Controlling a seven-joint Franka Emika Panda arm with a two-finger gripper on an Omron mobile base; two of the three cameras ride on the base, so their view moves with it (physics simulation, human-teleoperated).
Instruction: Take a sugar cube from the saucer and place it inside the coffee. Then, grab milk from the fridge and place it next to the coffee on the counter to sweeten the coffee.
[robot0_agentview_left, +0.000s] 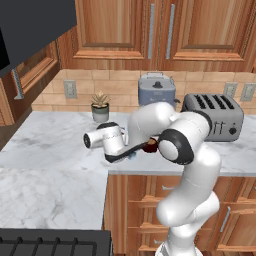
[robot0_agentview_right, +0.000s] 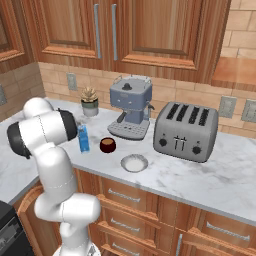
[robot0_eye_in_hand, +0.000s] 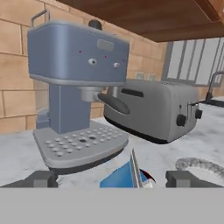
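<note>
One carton of milk (robot0_agentview_right: 83, 138) stands upright on the marble counter (robot0_agentview_right: 210, 175), just left of the coffee (robot0_agentview_right: 107, 145).

The white-grey veined counter runs over brown cabinets, with a tan tile backsplash and wooden wall cupboards above; on it sit a potted plant (robot0_agentview_right: 90, 101), a grey-blue coffee machine (robot0_agentview_right: 130, 106) and a silver toaster (robot0_agentview_right: 186, 131). The right base view shows the saucer (robot0_agentview_right: 134, 163) in front of the coffee, near the counter's edge; I cannot tell whether a sugar cube lies in it. In the left base view the arm covers most of that spot, leaving a glimpse of the red mug. The hand view shows the gripper (robot0_eye_in_hand: 111, 179) with its fingers (robot0_eye_in_hand: 41, 179) spread wide either side of the carton's blue top, not touching it.
</note>
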